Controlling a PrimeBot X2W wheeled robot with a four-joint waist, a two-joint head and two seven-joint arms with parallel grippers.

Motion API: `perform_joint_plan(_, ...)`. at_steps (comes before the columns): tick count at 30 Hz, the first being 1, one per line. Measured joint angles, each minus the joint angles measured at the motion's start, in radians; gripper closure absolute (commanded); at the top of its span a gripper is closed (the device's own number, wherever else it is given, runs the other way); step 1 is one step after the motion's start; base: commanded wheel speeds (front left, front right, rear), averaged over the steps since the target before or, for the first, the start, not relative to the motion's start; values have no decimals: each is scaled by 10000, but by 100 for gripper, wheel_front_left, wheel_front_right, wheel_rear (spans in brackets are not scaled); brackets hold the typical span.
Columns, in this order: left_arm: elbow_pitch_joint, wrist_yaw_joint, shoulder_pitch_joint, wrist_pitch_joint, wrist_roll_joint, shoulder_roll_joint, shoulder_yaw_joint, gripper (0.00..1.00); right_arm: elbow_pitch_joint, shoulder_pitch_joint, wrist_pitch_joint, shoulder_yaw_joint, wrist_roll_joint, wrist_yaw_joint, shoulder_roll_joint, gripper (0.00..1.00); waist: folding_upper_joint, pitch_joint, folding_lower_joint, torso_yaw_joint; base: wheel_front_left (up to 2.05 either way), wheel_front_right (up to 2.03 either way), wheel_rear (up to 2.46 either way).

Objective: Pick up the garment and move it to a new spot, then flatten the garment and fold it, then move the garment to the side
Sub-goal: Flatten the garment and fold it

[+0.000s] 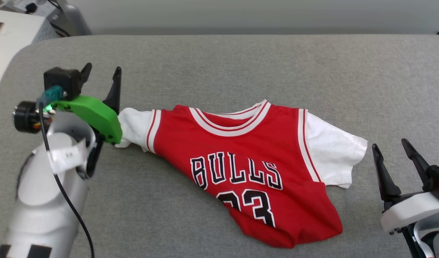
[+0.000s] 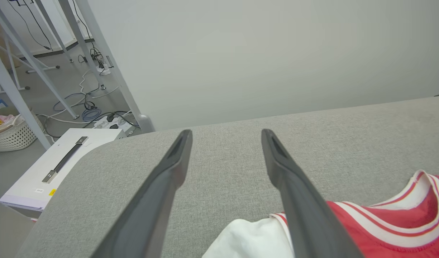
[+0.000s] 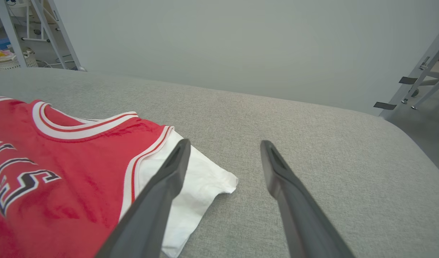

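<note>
- The garment (image 1: 241, 168) lies front up on the middle of the grey padded surface (image 1: 219, 57), with its striped neckline toward the far edge and its hem toward the robot.
- It isn't flat. The red body narrows slantwise from the sleeve on the robot's left down to a rumpled hem, and part of the "23" is lost in a fold.
- The white sleeve on the robot's right is spread out, while the one on the left is bunched and stretched toward the left arm.
- The left gripper (image 1: 102, 70) stands over the end of that bunched sleeve. Its green bracket covers the sleeve's tip, and its fingers point away from the robot.
- From the left wrist, its fingers are spread wide with only grey cloth between the tips (image 2: 226, 134). The sleeve lies below their roots, and nothing is gripped.
- The pale left forearm rises from the lower left corner and bends at the wrist toward the shirt.
- The right gripper (image 1: 390, 145) sits low at the right, just beside the spread sleeve and apart from it.
- Its fingers are also spread wide and empty (image 3: 225, 143), pointing toward the far edge.
- Beyond the surface's left corner stand a white box (image 2: 61, 161) with a dark handle, a pale basket (image 2: 11, 138) and cables on the floor.
</note>
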Motion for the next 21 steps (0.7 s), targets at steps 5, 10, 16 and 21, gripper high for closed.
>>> perform_joint_plan(5, -1106, 245, 1153, -1197, -197, -437, 121, 0, -155, 131, 127, -127, 10, 0, -46, 0, 0, -343, 0, 327, 0, 0, 0)
perform_joint_plan(10, -2483, 525, 2562, -1831, -161, -700, 140, 0, -420, 489, 303, -303, 13, 0, -48, 0, 0, -734, 0, 594, 0, 0, 0)
perform_joint_plan(16, -3990, 938, 4139, -1998, 267, -1060, 217, 0, -546, 842, 514, -318, 23, 0, -10, 0, 0, -1090, 0, 872, 0, 0, 0)
perform_joint_plan(21, -4640, 880, 5136, -2000, 869, -1195, 232, 0, -573, 1104, 669, -301, 90, 0, -13, 0, 0, -1230, 0, 1070, 0, 0, 0)
